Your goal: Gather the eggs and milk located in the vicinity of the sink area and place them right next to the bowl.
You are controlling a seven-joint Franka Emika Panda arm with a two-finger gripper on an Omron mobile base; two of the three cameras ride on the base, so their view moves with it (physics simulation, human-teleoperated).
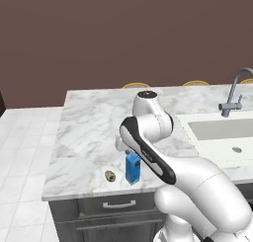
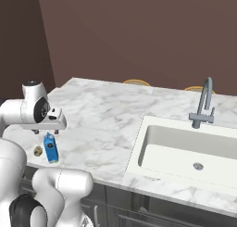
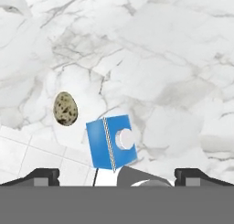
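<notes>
Near the counter's (image 1: 89,132) front edge, I am hovering the gripper (image 3: 117,175), fingers spread wide and holding nothing, above the upright milk (image 3: 111,142) beside the egg (image 3: 65,109), lining up a grasp.

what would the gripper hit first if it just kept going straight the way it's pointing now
Probably the milk. The gripper points down at the marble counter, its open fingers wide apart, and the carton's top sits just ahead between them, slightly left of centre. The egg lies further left, off that line. Depth is hard to judge.
</notes>
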